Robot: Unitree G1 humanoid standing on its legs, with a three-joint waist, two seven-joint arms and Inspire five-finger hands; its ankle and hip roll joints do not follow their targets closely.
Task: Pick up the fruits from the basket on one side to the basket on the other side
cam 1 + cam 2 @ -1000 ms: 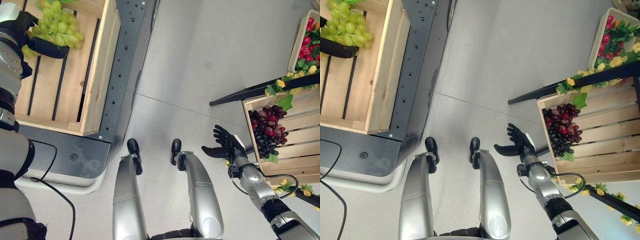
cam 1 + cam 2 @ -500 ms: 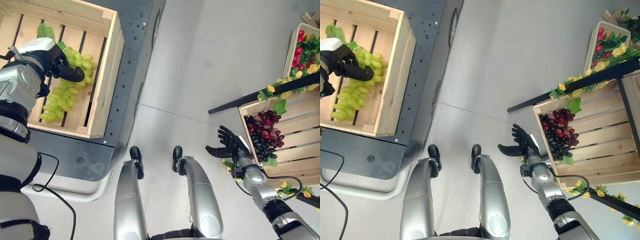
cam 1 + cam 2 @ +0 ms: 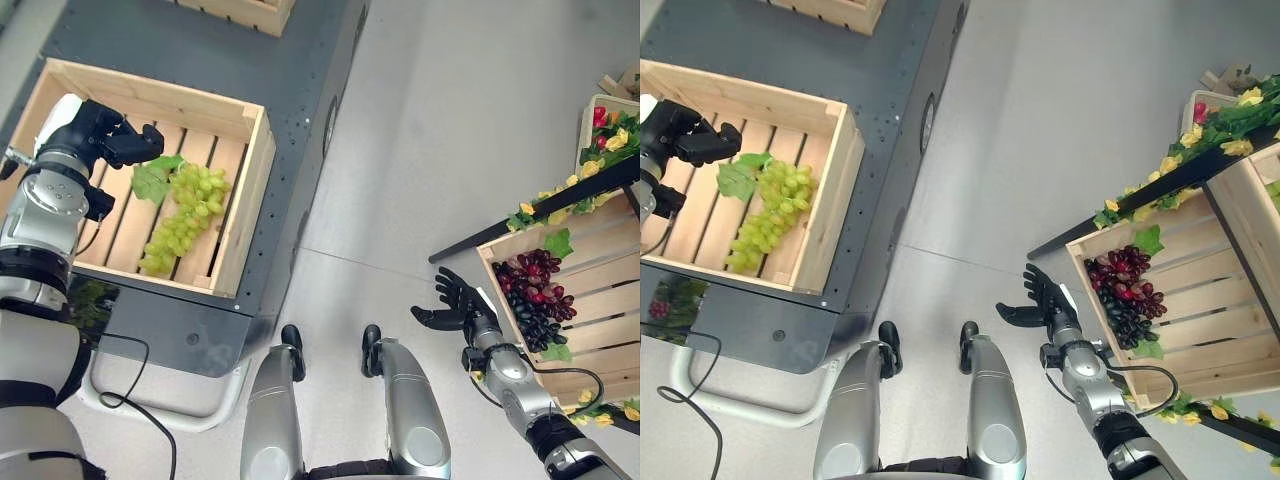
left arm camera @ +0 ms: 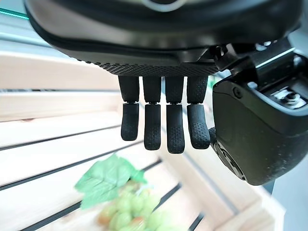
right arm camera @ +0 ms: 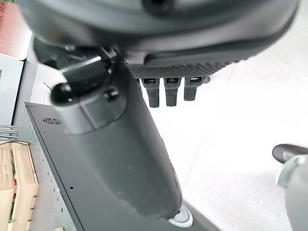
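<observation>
Left robot hand closed, empty — above green grapes; right robot hand spread.

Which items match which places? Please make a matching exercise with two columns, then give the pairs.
1. green grapes
2. dark grapes
3. left hand
4. right hand

A. open, over the floor beside the right crate
B. lying on the left crate's slats
C. in the crate under yellow flowers
D. closed, above the left crate, holding nothing

Pairs: 1-B, 2-C, 3-D, 4-A
</observation>
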